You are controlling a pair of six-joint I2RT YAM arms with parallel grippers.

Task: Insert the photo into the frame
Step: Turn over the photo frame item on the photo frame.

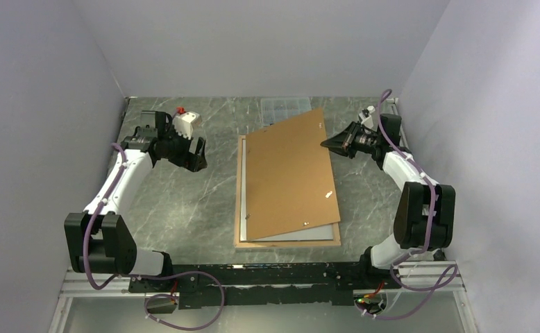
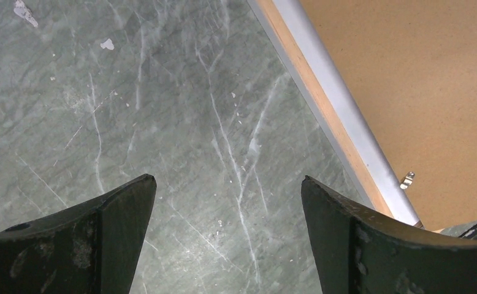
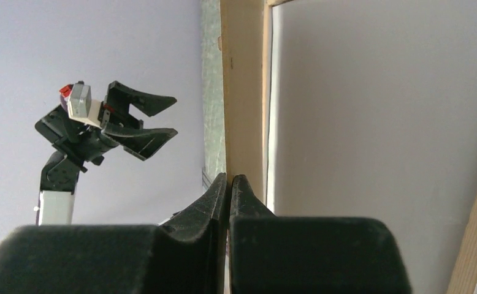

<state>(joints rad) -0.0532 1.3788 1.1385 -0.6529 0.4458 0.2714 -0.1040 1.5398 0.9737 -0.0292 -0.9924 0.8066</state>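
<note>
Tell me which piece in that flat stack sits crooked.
The brown backing board, on top, is skewed; the wooden frame and the white-backed photo inside it lie square.

Atop frame [image 1: 288, 243], backing board [image 1: 289, 173] askew

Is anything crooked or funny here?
Yes. The brown backing board lies twisted over the frame, not lined up with it. Its far corner sticks out past the frame, and the right gripper pinches its right edge.
</note>
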